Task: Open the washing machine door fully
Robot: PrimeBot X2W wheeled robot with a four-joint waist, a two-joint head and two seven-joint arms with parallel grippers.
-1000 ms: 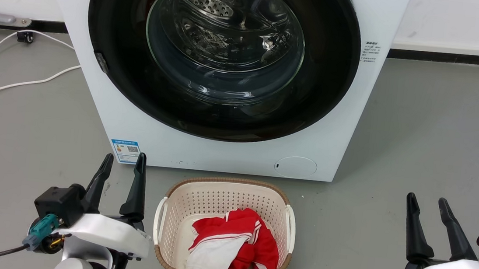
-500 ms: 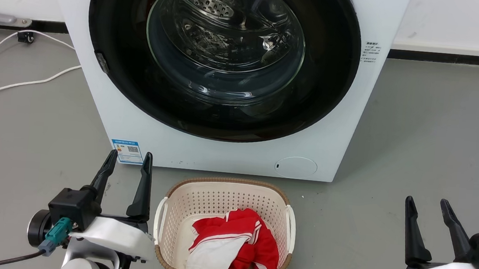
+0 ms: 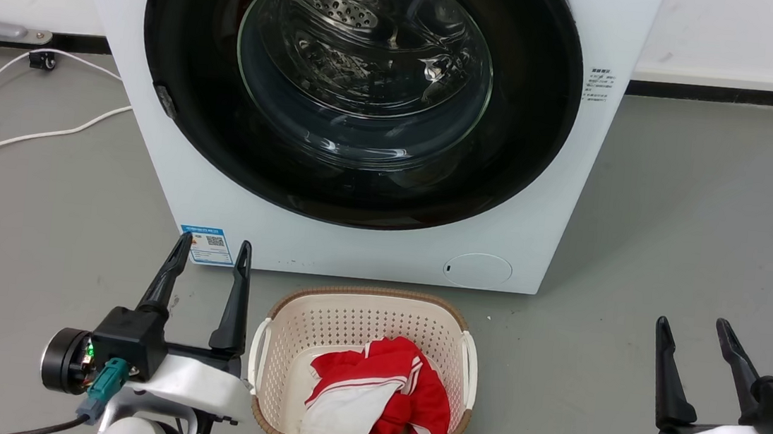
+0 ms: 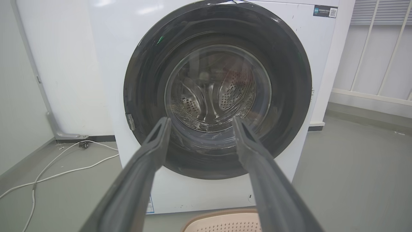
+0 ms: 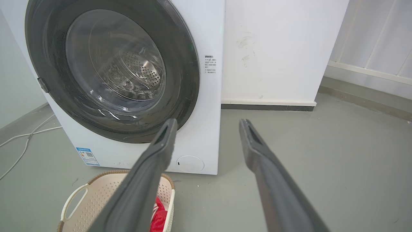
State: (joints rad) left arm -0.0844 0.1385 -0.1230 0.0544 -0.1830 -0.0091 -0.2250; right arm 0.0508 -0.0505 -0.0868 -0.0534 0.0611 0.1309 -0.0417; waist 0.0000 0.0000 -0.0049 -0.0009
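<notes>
I see the washing machine straight ahead, with the washing machine door shut flush against its front. The laundry basket sits below it. My left gripper and right gripper flank the basket, fingers spread, holding nothing.

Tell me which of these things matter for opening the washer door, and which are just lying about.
For the job: washing machine door, washing machine, left gripper, right gripper, both open.

Just lying about: laundry basket, red and white clothes inside it, white cable.
</notes>
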